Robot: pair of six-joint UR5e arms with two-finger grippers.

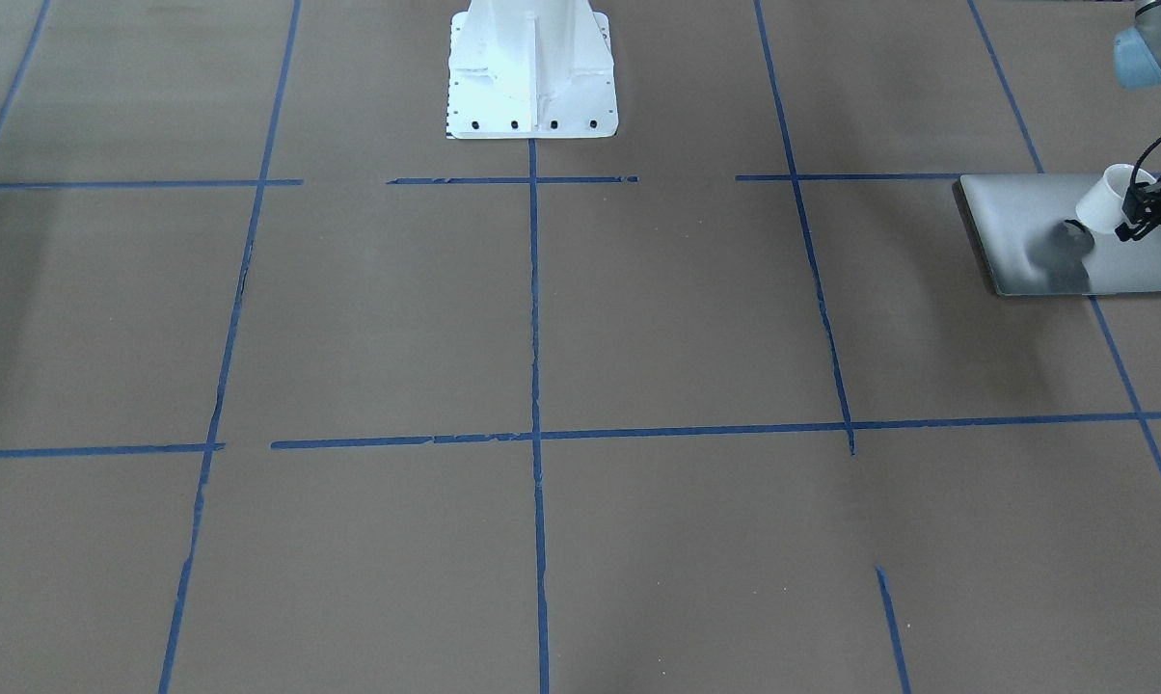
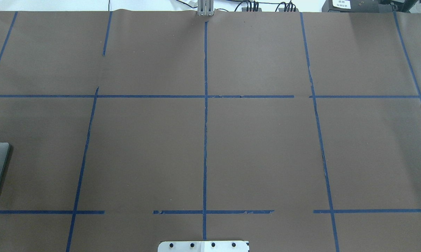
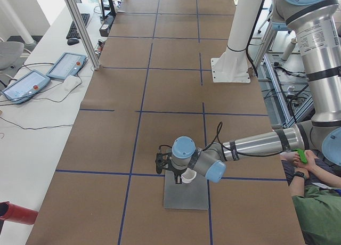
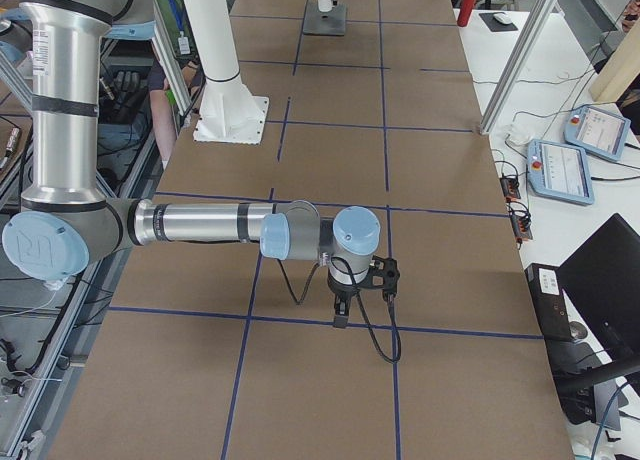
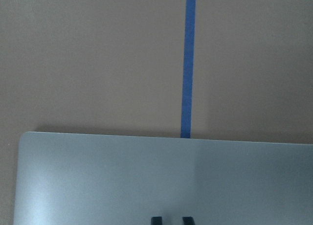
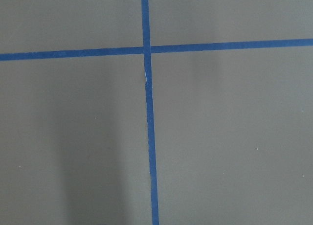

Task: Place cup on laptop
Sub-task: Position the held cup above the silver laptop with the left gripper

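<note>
Shows a taped brown table (image 1: 638, 318) with the laptop (image 1: 1014, 222) lying shut and flat on it. Reaches in over the laptop with the left arm (image 3: 256, 144), held low, likely for a gentle set-down. Parks the right gripper (image 4: 340, 315) well apart from the laptop, out of the way; cannot tell whether spread or pressed together. With the left gripper (image 1: 1140, 212), pinches the cup (image 1: 1104, 198) by its wall, tilted, seemingly just above the lid and not yet released.
</note>
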